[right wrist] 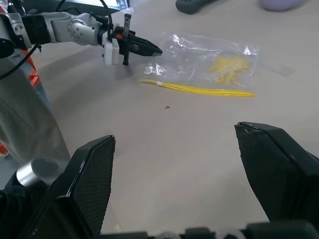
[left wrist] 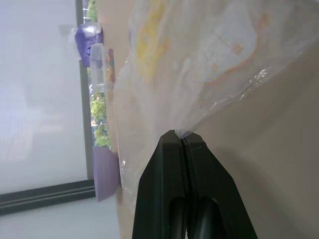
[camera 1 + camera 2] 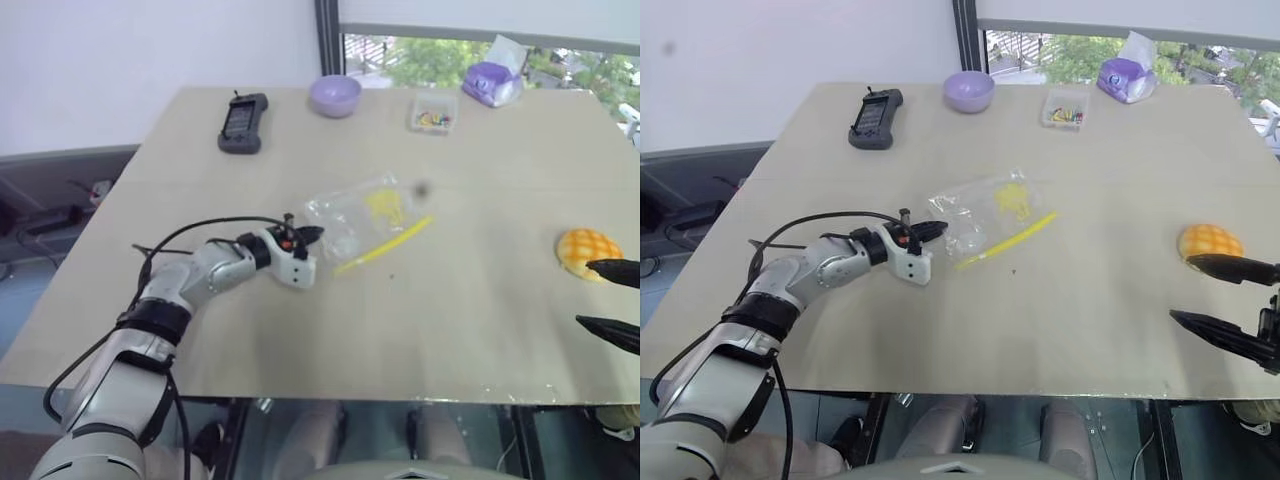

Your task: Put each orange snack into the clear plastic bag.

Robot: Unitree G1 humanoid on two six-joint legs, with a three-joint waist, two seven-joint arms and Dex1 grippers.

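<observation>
From the head views, the crinkly clear plastic bag with a yellow zip strip (image 3: 368,222) is seen mid-desk, its left corner pinched by the left gripper (image 3: 312,235), presumably to steady it. The round orange criss-crossed snack (image 3: 588,251) is seen far right. From the left wrist, black fingers (image 2: 172,189) are pressed together on film. From the right wrist, the right gripper (image 1: 174,174) is seen spread, empty.

A pale beige worktop (image 3: 300,330) carries everything. Near its middle lies the clear plastic bag (image 3: 365,215), flat, its yellow zip strip (image 3: 385,243) toward the near edge. An orange snack (image 3: 587,251) sits by the right edge. Along the far edge, from left to right, rest a black handheld device (image 3: 242,122), a purple bowl (image 3: 334,96), a small clear box of coloured bits (image 3: 433,112) and a purple tissue pack (image 3: 492,80).
</observation>
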